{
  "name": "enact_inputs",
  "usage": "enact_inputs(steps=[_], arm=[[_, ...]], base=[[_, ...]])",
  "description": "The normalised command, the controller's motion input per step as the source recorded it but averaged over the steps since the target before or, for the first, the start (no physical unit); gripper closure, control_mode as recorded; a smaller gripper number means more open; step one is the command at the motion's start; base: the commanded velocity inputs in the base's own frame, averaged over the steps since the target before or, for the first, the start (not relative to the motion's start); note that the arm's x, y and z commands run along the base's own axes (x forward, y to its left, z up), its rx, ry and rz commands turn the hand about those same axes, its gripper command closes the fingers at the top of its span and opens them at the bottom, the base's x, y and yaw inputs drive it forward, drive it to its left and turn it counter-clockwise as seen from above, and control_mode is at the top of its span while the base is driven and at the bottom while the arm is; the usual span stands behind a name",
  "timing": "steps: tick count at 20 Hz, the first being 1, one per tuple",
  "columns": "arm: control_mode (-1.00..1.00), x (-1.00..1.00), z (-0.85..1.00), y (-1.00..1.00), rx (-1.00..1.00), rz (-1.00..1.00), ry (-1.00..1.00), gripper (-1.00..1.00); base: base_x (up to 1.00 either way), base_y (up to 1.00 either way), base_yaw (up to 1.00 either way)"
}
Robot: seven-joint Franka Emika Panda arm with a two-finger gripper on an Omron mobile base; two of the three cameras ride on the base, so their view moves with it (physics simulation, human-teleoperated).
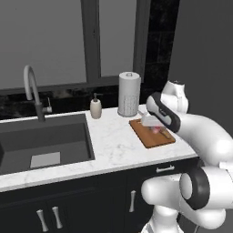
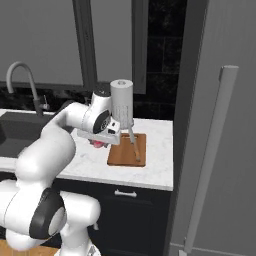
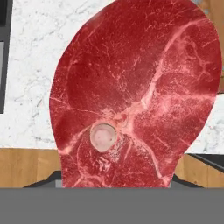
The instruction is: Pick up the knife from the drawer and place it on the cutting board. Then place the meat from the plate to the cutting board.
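- Black sink basin (image 1: 43,141) sits at the far left of the left base view, sunk into the white marble-look counter (image 1: 113,145), with a curved grey faucet (image 1: 31,88) behind it.
- Moving right, a small beige soap dispenser (image 1: 95,108) and a tall white paper towel roll (image 1: 129,93) stand along the back of the counter.
- Next over is the flat rectangular reddish-brown wooden cutting board (image 1: 152,133), lying near the counter's right end.
- On it, in the right base view, lies the slim knife with the light brown wooden handle (image 2: 135,145), blade pointing toward the wall.
- The white arm's two-finger gripper (image 2: 100,142) hangs over the board's left edge, and the pinkish-red raw meat chunk with pale streaks (image 2: 99,144) pokes out just under the hand.
- From the hand view that meat (image 3: 135,94) is right up against the camera, a round bone spot low in it, marble and board wood showing behind.
- Jaws look roughly half open and clamped on the meat, which is held up off the board, as far as I can tell.
- Below the counter edge is a black drawer front with a small silver bar handle (image 2: 125,193); it looks closed.
- Far right, a tall grey fridge door (image 2: 220,125).
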Motion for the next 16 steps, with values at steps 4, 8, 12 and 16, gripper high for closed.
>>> enact_inputs(steps=[4,8,12,16], arm=[[-1.0,0.55,-0.54,-0.1,-0.01,0.34,0.12,1.0],[-1.0,0.21,-0.36,-0.16,-0.12,0.2,0.01,1.0],[-1.0,0.29,-0.32,-0.11,0.0,0.0,0.0,1.0],[-1.0,0.36,-0.35,-0.12,0.0,0.0,0.0,1.0]], base=[[0.0,0.0,0.0],[0.0,0.0,0.0],[0.0,0.0,0.0],[0.0,0.0,0.0]])
